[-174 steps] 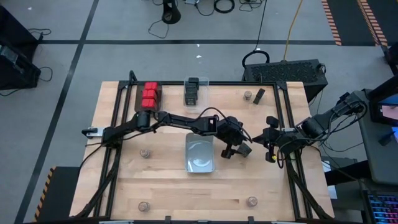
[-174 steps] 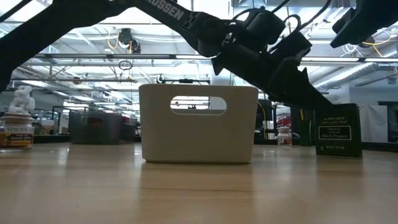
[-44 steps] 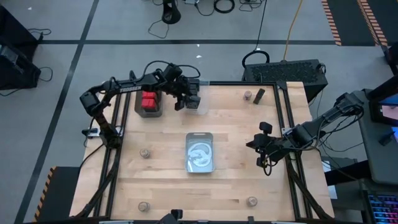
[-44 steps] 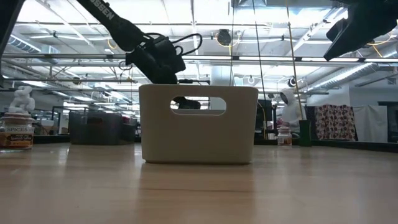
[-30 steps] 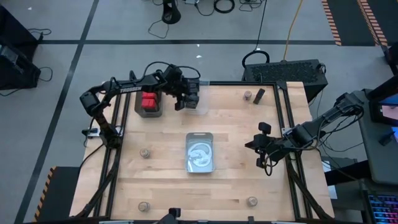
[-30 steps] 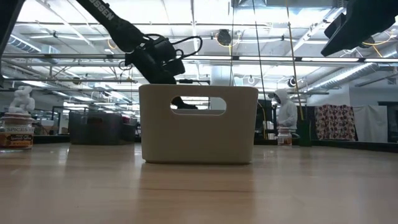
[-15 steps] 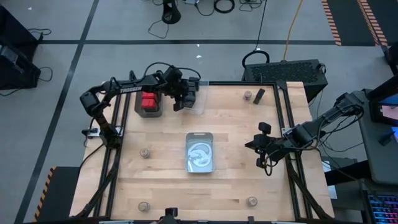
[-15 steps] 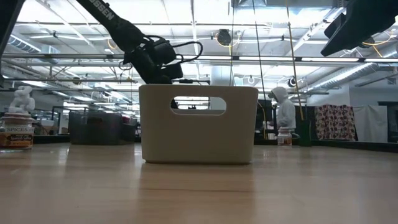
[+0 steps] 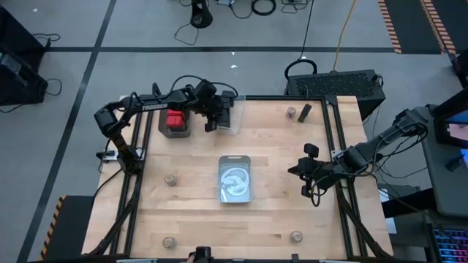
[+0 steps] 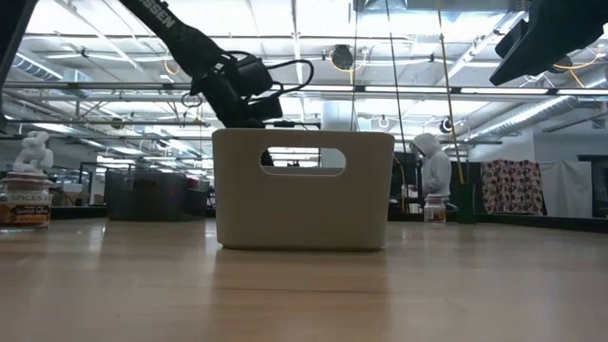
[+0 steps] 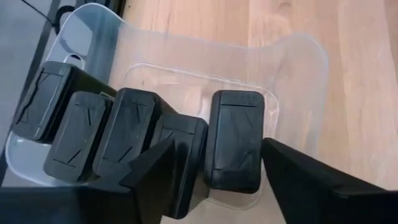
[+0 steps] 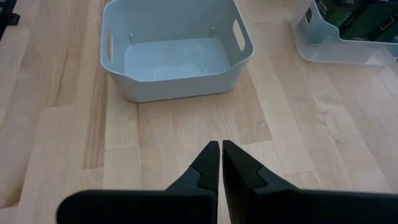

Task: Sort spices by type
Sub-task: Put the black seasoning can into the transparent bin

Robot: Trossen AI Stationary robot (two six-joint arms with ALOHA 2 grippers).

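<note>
Left gripper [image 11: 214, 165] spread over black spice boxes [image 11: 235, 140] in clear bin [image 11: 298, 81], tabletop's far edge, gripping nothing. Boxes look rigid, light, slick; pinch flat sides. Right gripper [image 12: 220, 155] clenched, empty.

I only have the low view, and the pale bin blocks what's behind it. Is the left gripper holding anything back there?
Observer: No. The left gripper is open, its fingers astride one black boxy spice container that stands in the clear plastic bin, with a gap on each side.
Operator: Is there anything inside the pale bin?
Observer: No, the pale grey handled bin is empty.
Operator: And the right gripper's fingers?
Observer: The right gripper is shut and hovers over bare table, short of that bin.
</note>
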